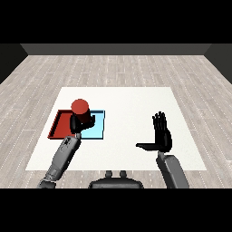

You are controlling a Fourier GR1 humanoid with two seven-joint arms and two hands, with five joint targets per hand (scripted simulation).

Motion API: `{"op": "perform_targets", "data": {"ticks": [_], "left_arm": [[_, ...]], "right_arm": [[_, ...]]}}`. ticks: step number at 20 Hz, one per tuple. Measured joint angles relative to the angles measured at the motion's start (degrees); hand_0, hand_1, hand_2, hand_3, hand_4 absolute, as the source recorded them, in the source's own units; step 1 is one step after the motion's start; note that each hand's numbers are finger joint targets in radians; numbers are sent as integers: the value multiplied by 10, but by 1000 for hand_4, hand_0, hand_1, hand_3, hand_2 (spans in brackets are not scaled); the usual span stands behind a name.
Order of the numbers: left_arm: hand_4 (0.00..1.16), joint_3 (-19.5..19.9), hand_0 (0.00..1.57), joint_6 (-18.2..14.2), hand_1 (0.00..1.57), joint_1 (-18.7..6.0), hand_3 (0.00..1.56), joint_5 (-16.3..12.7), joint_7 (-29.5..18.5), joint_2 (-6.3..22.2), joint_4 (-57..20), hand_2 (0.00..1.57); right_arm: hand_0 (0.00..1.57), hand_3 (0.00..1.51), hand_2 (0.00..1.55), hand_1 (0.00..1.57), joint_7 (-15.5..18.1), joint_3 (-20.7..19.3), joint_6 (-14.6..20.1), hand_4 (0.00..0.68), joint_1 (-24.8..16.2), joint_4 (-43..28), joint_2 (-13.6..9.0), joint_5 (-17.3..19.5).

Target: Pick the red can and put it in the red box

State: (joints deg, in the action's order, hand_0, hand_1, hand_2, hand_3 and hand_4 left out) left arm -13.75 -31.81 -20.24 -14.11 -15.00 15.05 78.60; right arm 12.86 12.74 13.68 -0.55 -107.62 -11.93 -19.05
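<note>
The can (80, 108) is red, its top a flat, even red. The red tray (58, 123) shows a darker red rim, and the tray beside it (99, 129) is light blue. Both hands, left (80, 122) and right (161, 136), are black on grey forearms. The worktop (131, 104) is plain white; the floor (113, 68) is pale grey wood planks.

Bare test room, white table (136, 104) standing on pale wood-plank floor (113, 68), dark plain walls (113, 49) behind (no furnishings), red tray (56, 124) near the table's left edge
</note>
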Motion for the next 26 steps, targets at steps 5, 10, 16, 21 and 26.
{"op": "perform_targets", "data": {"ticks": [5, 10, 16, 21, 26], "left_arm": [[1112, 39, 1571, 18, 1571, -7, 1471, 22, 28, 77, -56, 1540], [1050, 59, 1571, 39, 1571, -17, 1485, 46, 53, 125, -175, 1556], [922, 63, 1232, 62, 1232, -71, 1068, 83, 87, 151, -377, 1150], [705, 56, 0, 72, 0, -116, 0, 116, 106, 151, -528, 324], [642, 58, 258, 96, 258, -146, 499, 131, 98, 132, -634, 572]], "right_arm": [[0, 0, 0, 0, 16, -28, -23, 0, -37, 8, -11, -19], [0, 0, 0, 0, 26, -42, -34, 0, -38, 37, -9, -26], [0, 0, 0, 0, 47, -55, -45, 0, -21, 79, -4, -26], [0, 0, 0, 0, 60, -63, -45, 0, 2, 121, 3, -20], [0, 0, 0, 0, 74, -64, -44, 0, 28, 165, 14, -9]]}}
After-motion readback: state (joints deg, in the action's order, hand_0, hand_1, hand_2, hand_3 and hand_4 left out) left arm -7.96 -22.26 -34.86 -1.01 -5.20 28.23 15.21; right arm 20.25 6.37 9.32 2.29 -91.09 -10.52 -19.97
